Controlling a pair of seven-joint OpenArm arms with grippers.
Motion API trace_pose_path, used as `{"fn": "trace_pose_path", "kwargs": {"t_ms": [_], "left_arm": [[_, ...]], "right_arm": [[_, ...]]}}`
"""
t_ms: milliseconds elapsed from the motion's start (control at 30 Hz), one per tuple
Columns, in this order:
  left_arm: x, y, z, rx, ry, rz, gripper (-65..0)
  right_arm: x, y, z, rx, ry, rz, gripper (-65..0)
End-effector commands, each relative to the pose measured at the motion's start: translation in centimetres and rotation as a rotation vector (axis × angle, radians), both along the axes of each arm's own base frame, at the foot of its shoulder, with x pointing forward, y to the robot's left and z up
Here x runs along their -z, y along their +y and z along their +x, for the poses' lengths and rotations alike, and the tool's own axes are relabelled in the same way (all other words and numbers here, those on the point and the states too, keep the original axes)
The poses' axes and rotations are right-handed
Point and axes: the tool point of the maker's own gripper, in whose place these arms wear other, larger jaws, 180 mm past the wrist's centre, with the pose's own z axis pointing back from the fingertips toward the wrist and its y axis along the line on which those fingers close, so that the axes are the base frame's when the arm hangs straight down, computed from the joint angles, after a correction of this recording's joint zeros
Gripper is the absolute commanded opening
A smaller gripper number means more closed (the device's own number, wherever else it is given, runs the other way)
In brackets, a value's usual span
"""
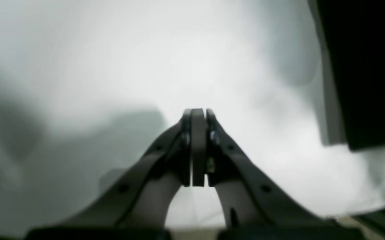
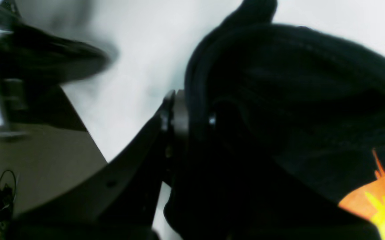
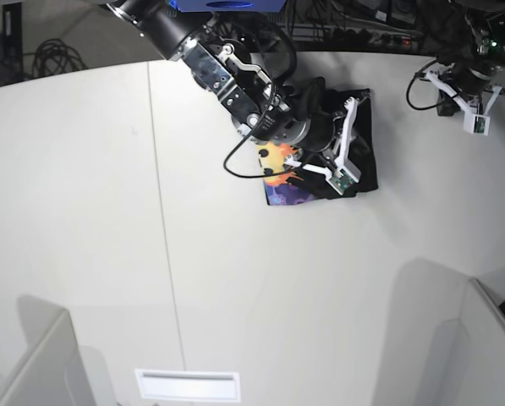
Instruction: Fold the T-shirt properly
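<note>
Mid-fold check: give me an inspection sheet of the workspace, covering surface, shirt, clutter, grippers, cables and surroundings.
Surface: white table, with a seam running front to back.
Job's things: black T-shirt bunched at the far side of the table, sun print partly showing.
Clutter: nothing seen on the table besides the shirt.
Grippers: right gripper shut on a fold of the T-shirt; left gripper shut, holding nothing, raised off to the side, away from the shirt.
Cables: black cable loops along the right arm; more cables behind the table.
Surroundings: grey partitions at the near corners.
</note>
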Motion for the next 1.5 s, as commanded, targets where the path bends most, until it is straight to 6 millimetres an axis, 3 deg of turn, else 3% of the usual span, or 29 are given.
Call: {"fn": "trace_pose_path", "kwargs": {"t_ms": [0,200,367,400,467,767,933,1167,1333,1467], "left_arm": [[-1.5,0.3,0.6,0.010,-0.049,0.013,-65.0],[-2.5,2.6,-0.9,-0.051,-0.052,0.045,-65.0],[-2.8,3.5,-1.3,-0.075,-0.054,0.062,-65.0],[-2.9,3.6,-1.3,-0.076,-0.054,0.063,-65.0],[-2.9,3.6,-1.3,-0.076,-0.054,0.063,-65.0],[-3.3,3.4,-1.0,-0.070,-0.066,0.068,-65.0],[-3.3,3.4,-1.0,-0.070,-0.068,0.068,-65.0],[-3.3,3.4,-0.9,-0.069,-0.071,0.067,-65.0],[-3.4,3.4,-0.8,-0.069,-0.072,0.068,-65.0],[-3.3,3.4,-0.8,-0.071,-0.073,0.064,-65.0]], "right_arm": [[-1.3,0.8,0.9,0.003,-0.025,0.037,-65.0],[0.2,0.6,0.9,0.002,-0.001,0.004,-65.0],[0.3,0.7,0.7,0.001,0.002,0.007,-18.8],[0.2,0.7,0.7,0.002,0.000,0.009,-12.6],[-0.1,0.7,0.8,0.002,-0.004,0.015,-7.1],[-2.7,4.3,-2.2,-0.154,0.007,0.102,-13.8],[-3.4,5.1,-2.9,-0.188,0.043,0.139,-14.0],[-5.7,7.2,-5.4,-0.340,0.040,0.188,-14.0],[-7.7,7.4,-5.2,-0.366,0.035,0.238,-14.0],[-10.4,5.3,-3.8,-0.333,-0.038,0.294,-14.0]]}}
